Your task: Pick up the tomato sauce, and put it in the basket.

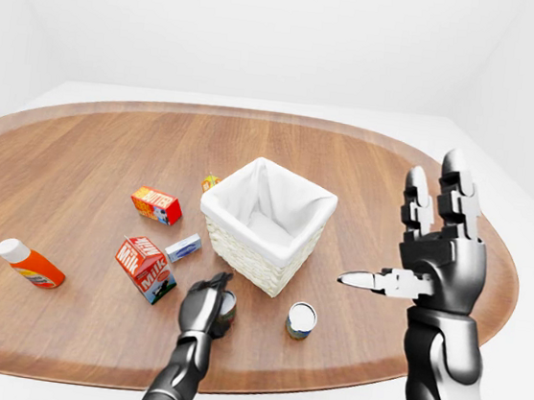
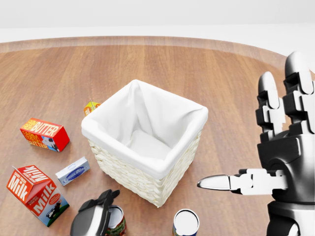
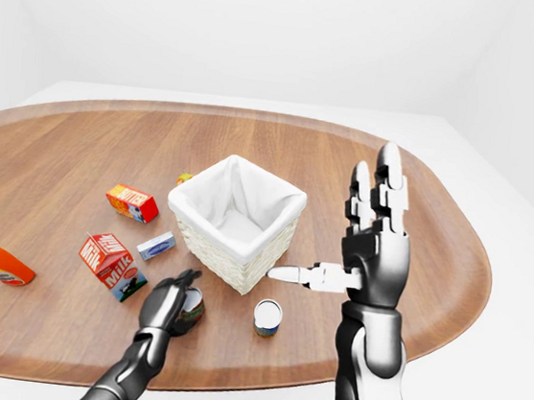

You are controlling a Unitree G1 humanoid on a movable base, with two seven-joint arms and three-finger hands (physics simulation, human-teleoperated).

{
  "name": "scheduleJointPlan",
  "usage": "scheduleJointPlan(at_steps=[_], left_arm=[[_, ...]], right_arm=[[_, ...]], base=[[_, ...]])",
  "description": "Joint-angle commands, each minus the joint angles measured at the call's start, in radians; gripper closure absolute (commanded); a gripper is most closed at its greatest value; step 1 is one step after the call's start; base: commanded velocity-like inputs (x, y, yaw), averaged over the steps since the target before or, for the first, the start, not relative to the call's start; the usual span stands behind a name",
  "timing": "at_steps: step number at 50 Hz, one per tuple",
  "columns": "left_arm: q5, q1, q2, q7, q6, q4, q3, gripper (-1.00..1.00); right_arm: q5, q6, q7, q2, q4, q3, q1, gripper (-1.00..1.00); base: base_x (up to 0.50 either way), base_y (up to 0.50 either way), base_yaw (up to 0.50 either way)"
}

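Can [image 2: 114, 220] just below basket [image 2: 101, 128] | rigid, smooth, likely slippery, best gripped round sides | left hand [image 2: 94, 216] fingers curled over it, clamp unclear | right hand [image 2: 280, 157] fingers spread

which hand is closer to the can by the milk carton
Left. The left hand is right on that can, fingers curling over its top. The right hand is raised open far to the view's right, beyond the basket.

In the head view the left hand [image 2: 93, 219] covers most of a can [image 2: 116, 220], whose label cannot be read, and the picture's bottom edge cuts both. A second can [image 2: 186, 223] is cut there too. The basket [image 2: 142, 169] hides part of a small orange carton [image 2: 91, 107].
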State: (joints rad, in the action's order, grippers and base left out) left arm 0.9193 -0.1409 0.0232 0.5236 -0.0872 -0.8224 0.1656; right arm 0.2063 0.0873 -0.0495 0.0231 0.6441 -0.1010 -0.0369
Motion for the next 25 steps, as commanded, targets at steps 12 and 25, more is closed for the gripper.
scheduleJointPlan(at_steps=[12, 25], left_arm=[[-0.019, 0.029, -0.010, 0.000, 0.000, 0.089, -0.002, 1.00], [-0.047, 0.089, -0.004, -0.082, 0.000, 0.246, -0.008, 1.00]], right_arm=[[0.004, 0.000, 0.002, 0.001, 0.003, -0.004, 0.004, -1.00], [0.003, 0.000, 0.003, 0.001, 0.000, -0.004, 0.005, -1.00]], base=[[0.00, 0.00, 0.00], [0.00, 0.00, 0.00]])
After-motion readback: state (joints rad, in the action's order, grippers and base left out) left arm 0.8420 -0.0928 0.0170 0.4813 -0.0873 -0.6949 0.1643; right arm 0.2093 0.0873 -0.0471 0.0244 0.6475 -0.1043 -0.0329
